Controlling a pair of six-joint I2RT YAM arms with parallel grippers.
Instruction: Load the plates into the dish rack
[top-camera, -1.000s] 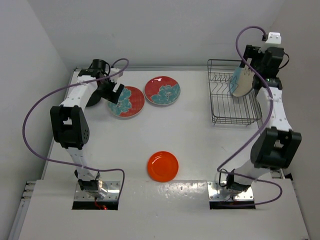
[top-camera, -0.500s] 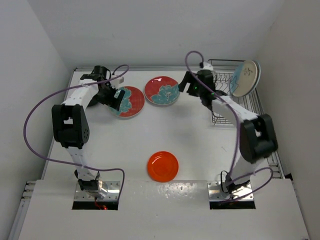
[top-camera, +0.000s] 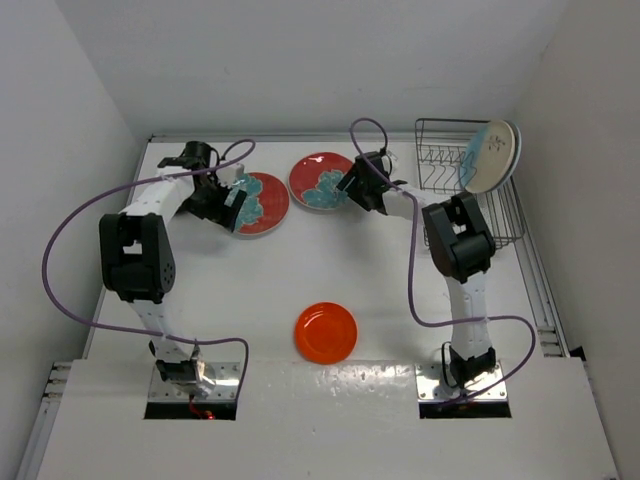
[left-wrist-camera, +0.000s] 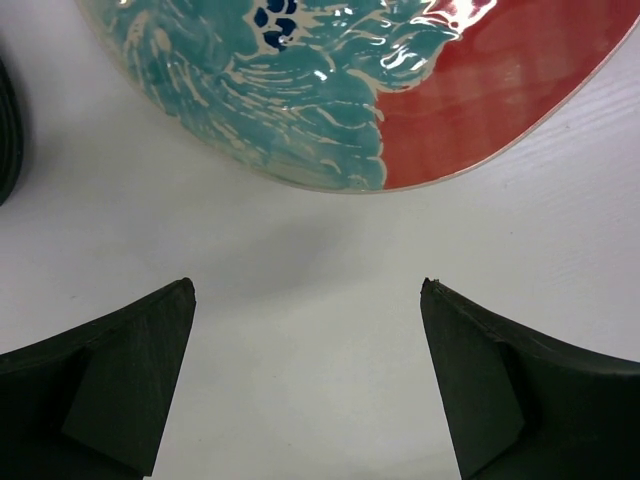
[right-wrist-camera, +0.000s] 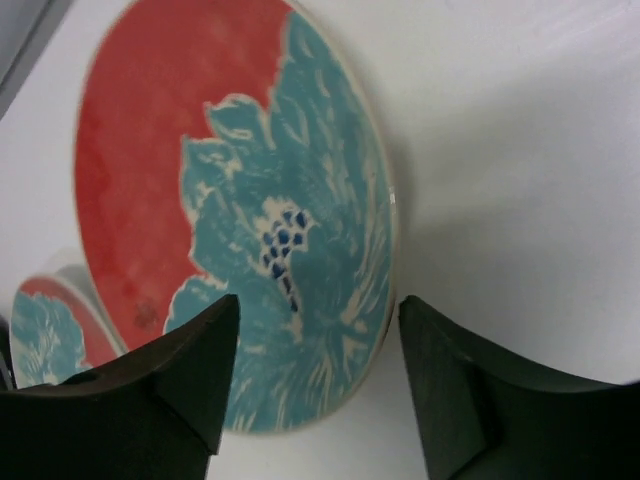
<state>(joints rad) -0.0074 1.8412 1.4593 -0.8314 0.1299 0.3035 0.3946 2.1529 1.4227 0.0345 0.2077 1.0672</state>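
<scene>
Two red-and-teal floral plates lie flat at the back: the left one (top-camera: 262, 203) and the right one (top-camera: 322, 182). My left gripper (top-camera: 232, 205) is open at the left plate's near-left rim; in the left wrist view the gripper (left-wrist-camera: 305, 290) is empty, just short of the plate (left-wrist-camera: 350, 80). My right gripper (top-camera: 352, 190) is open at the right plate's right rim; in the right wrist view the gripper (right-wrist-camera: 320, 300) straddles the rim of that plate (right-wrist-camera: 230, 200). The cream-and-light-blue plate (top-camera: 490, 155) stands in the dish rack (top-camera: 430, 122). The small orange plate (top-camera: 326, 332) lies near the front. The watermelon plate is out of view.
A dark rim (left-wrist-camera: 5, 130), probably the black plate, shows at the left edge of the left wrist view. The other floral plate (right-wrist-camera: 45, 330) shows at the lower left of the right wrist view. Walls close in the table at the back and both sides.
My right arm has left the cream-and-light-blue plate standing in the rack and swung left to the right floral plate. My left gripper has shifted slightly along the left floral plate's rim.
</scene>
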